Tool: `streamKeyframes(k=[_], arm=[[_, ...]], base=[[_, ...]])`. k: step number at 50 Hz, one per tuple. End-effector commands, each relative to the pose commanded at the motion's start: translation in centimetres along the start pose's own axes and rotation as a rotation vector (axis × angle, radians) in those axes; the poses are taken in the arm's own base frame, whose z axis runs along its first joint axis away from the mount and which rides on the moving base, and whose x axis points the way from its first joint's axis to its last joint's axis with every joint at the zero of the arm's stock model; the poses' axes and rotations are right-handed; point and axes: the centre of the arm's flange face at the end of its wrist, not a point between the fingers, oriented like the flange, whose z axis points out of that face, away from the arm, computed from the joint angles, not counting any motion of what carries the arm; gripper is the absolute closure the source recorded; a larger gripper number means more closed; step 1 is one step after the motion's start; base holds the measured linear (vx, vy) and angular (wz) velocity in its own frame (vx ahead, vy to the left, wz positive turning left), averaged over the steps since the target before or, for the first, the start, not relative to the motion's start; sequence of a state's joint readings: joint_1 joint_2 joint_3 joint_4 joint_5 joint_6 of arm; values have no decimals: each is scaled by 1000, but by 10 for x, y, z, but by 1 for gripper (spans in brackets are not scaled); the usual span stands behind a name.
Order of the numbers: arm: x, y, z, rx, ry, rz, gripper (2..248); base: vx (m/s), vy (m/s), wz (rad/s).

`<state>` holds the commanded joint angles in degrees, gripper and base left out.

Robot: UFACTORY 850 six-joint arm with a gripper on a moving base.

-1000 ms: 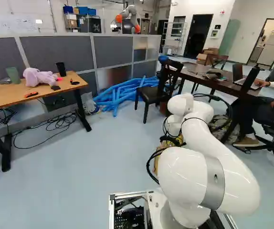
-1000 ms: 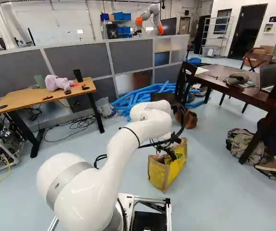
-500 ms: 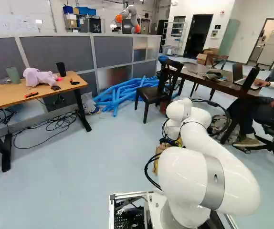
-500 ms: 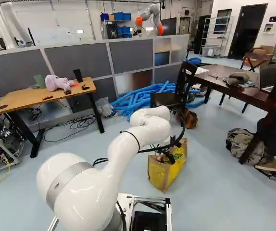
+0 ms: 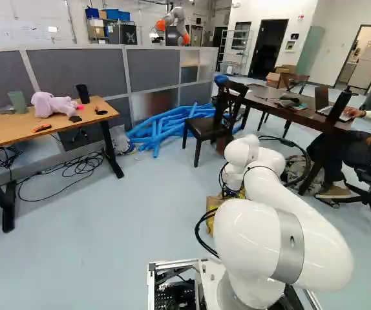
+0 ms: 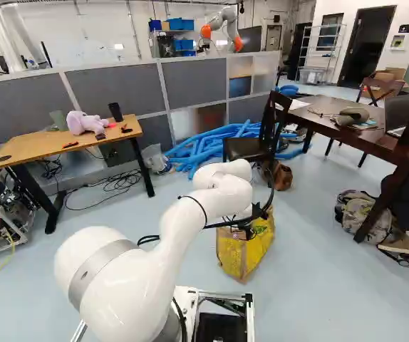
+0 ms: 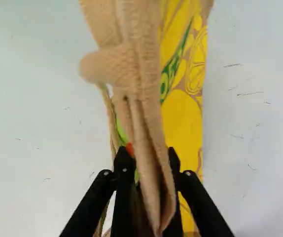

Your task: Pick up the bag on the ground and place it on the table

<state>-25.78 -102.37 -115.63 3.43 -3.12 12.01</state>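
Yellow-and-tan printed fabric bag (image 6: 251, 253) upright on the pale blue floor (image 6: 311, 285), top pinched by the black end effector (image 6: 247, 231).

Bag sits ahead of the white jointed arm (image 6: 211, 203), near the dark wooden chair (image 6: 251, 146); mouth up, long axis running near-left to far-right in right base view. Wrist view: end effector (image 7: 149, 165) closed on the gathered beige top (image 7: 149, 123), top edge running ahead from between the fingers, yellow side beside it. Versus 0.5 s ago, mouth drawn together, less tan end showing, more yellow side; bag slightly shifted on the floor. Base unmoved. Left base view: bag mostly hidden behind arm. Right base view: dark hoses partly cover end effector. Wrist view cuts off the bag's far end.
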Motion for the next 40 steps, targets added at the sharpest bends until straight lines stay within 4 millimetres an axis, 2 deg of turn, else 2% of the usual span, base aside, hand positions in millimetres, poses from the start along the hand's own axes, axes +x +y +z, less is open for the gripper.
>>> streamKeyframes(k=[1, 2, 6, 7, 23, 40], arm=[[0, 0, 0, 0, 0, 0, 162], [0, 0, 0, 0, 0, 0, 198], [0, 0, 0, 0, 0, 0, 198], [0, 0, 0, 0, 0, 0, 228], [0, 0, -2, 0, -1, 0, 229], [3, -6, -24, -2, -12, -7, 229]], base=[[0, 0, 0], [0, 0, 0], [0, 0, 0], [0, 0, 0], [0, 0, 0], [0, 0, 0]])
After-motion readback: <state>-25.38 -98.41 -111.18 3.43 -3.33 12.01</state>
